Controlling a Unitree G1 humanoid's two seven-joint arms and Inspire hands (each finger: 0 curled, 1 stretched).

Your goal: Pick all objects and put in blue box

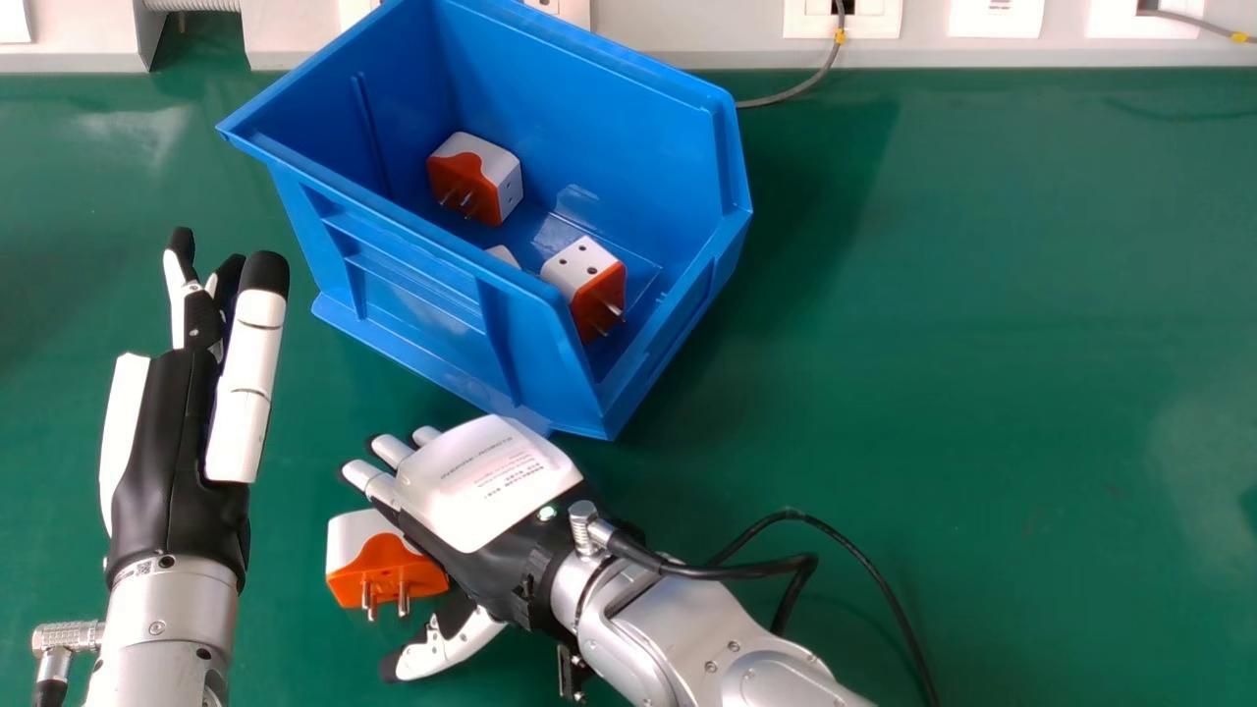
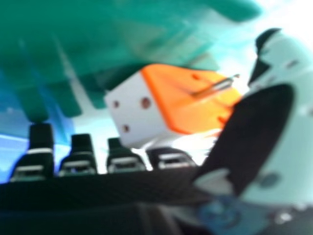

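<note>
Looks nearly done: two plug adapters (image 1: pixel 466 184) and apparently a third (image 1: pixel 503 255) in the blue box (image 1: pixel 393 260) at the head view's eleven o'clock. Leaves one adapter (image 1: pixel 378 562) on the worktop (image 1: pixel 982 393) at eight, ungripped between the open right hand's (image 1: pixel 491 481) thumb and fingers; left hand (image 1: pixel 177 462) idle at nine.

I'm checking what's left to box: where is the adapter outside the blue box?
In the head view, the adapter sits left of centre on the table, beside the right hand.
</note>
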